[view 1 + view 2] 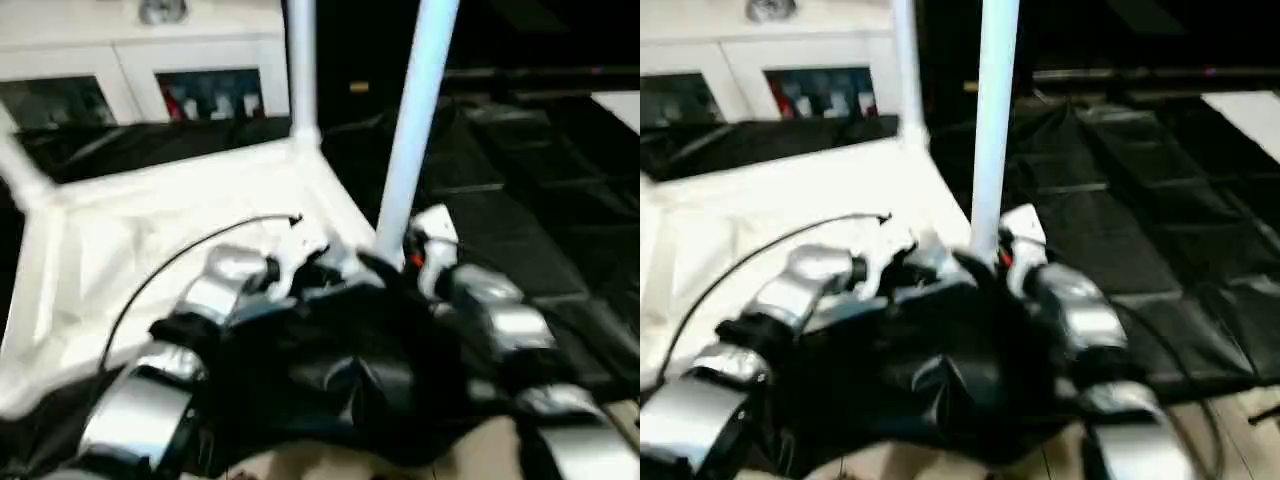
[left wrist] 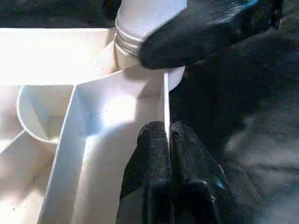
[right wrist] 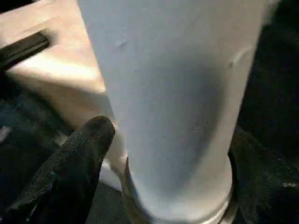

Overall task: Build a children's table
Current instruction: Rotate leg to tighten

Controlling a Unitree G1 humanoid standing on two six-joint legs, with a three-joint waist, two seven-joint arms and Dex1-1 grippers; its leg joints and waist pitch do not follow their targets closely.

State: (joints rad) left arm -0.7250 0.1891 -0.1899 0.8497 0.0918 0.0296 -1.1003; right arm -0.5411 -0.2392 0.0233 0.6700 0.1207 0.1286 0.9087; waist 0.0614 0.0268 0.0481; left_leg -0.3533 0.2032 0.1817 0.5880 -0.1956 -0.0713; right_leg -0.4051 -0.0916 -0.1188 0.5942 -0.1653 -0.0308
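Observation:
The children's table lies upside down: its white tabletop (image 1: 150, 230) shows the ribbed underside. One white leg (image 1: 301, 60) stands in the far right corner. Another leg (image 1: 22, 170) leans at the far left corner. A third leg (image 1: 415, 120) rises from the near right corner socket, where its ringed foot (image 2: 128, 42) sits. My right gripper (image 3: 173, 154) is open, with that leg between its fingers (image 3: 88, 140) low down by the socket. My left gripper (image 2: 167, 133) is shut on the tabletop's thin side wall (image 2: 166, 98) just beside that corner.
A black cloth (image 1: 330, 370) bunches at the tabletop's near end between my forearms. Black floor mats (image 1: 540, 200) lie to the right. A white glass-door cabinet (image 1: 130, 60) stands at the back left. A thin black cable (image 1: 170, 265) arcs over the tabletop.

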